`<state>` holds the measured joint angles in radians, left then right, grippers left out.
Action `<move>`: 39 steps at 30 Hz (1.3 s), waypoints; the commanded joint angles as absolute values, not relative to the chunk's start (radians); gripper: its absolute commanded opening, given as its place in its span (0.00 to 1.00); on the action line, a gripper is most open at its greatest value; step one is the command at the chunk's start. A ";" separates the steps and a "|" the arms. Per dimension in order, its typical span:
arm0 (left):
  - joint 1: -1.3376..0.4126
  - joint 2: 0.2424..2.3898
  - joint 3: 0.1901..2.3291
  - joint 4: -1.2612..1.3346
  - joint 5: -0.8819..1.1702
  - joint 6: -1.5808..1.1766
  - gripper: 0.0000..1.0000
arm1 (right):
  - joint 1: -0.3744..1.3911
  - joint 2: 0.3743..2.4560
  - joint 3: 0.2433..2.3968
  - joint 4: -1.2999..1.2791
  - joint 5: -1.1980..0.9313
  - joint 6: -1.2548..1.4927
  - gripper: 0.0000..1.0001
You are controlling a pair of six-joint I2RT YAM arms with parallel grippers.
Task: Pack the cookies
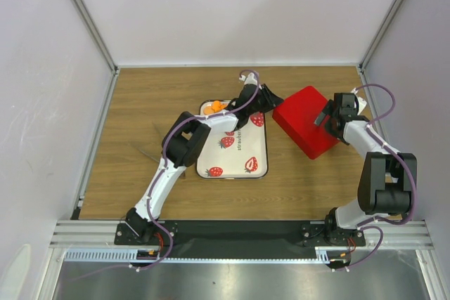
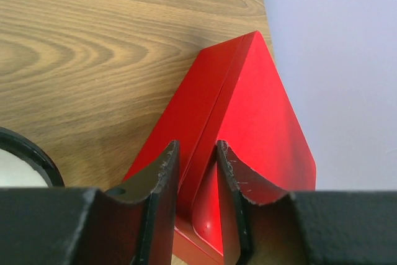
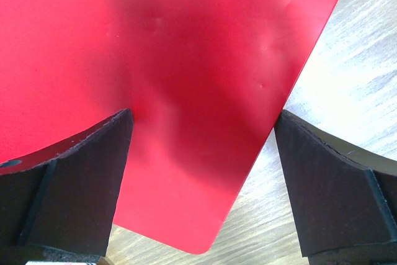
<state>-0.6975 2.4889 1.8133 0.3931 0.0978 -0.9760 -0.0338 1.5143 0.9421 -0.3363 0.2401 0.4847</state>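
Orange cookies (image 1: 216, 106) lie at the far left corner of the strawberry-print tray (image 1: 242, 152), partly hidden by my left arm. A closed red box (image 1: 306, 123) sits to the right of the tray. My left gripper (image 1: 273, 98) is at the box's left corner. In the left wrist view its fingertips (image 2: 169, 161) stand a narrow gap apart astride the red box's (image 2: 260, 116) lid edge, and contact is unclear. My right gripper (image 1: 328, 119) is at the box's right side. There the red box (image 3: 186, 79) lies between wide open jaws (image 3: 201, 178).
Grey walls with metal posts (image 1: 88, 22) close in the wooden table (image 1: 140, 103) on three sides. A black-rimmed white edge (image 2: 28, 156) shows at the lower left of the left wrist view.
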 commanded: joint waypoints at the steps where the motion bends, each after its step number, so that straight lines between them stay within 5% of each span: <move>1: -0.744 2.480 1.816 0.242 0.091 -0.913 0.31 | -0.003 1.572 0.887 -0.374 0.215 0.453 1.00; 12: -0.744 2.471 1.775 0.244 0.106 -0.894 0.33 | 0.023 1.582 0.874 -0.360 0.227 0.451 1.00; 23: -0.718 2.442 1.677 0.324 0.172 -0.965 0.50 | 0.009 1.566 0.858 -0.356 0.186 0.445 1.00; 39: -0.704 2.424 1.609 0.449 0.241 -0.998 0.50 | -0.071 1.525 0.839 -0.336 0.072 0.462 1.00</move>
<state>-0.6823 2.4329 1.6485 0.5182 0.1535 -0.9840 -0.0784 1.5047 0.8867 -0.2291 0.1246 0.4725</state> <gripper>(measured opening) 0.505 0.996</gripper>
